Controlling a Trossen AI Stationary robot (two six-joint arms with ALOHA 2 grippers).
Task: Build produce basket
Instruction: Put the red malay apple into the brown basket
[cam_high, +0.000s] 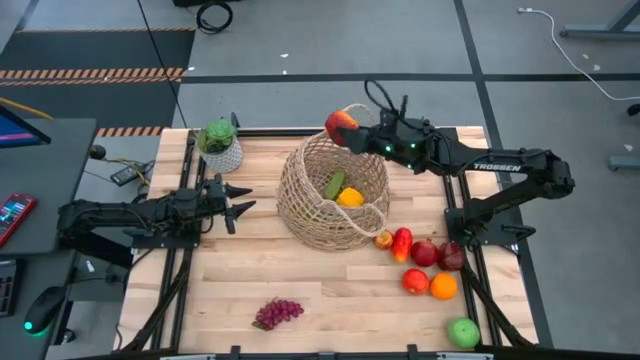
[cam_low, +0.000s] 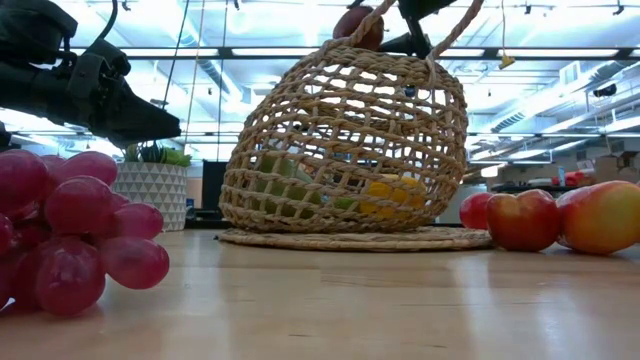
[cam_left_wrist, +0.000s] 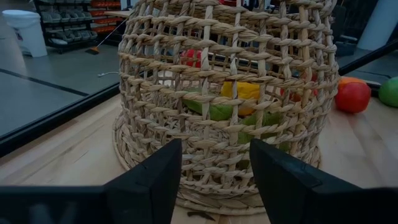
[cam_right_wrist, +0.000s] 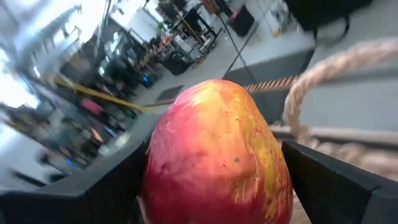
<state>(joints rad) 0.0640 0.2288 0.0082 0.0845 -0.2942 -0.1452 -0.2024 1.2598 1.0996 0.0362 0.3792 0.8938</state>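
right gripper (cam_high: 345, 128): pinching red-yellow apple (cam_high: 340, 124), upper centre, over wicker basket (cam_high: 312, 215) rim | left gripper (cam_high: 240, 199): fingers spread, left of basket

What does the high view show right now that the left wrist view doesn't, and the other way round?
Only the high view shows the right gripper shut on a red-yellow apple above the basket's far rim, the grapes near the front edge, the potted plant, and the left gripper open beside the basket.

Only the left wrist view shows the weave close up, with the basket ahead of that arm's spread fingers.

Both show the basket, a yellow pepper and green produce inside it, and loose fruit beyond it.
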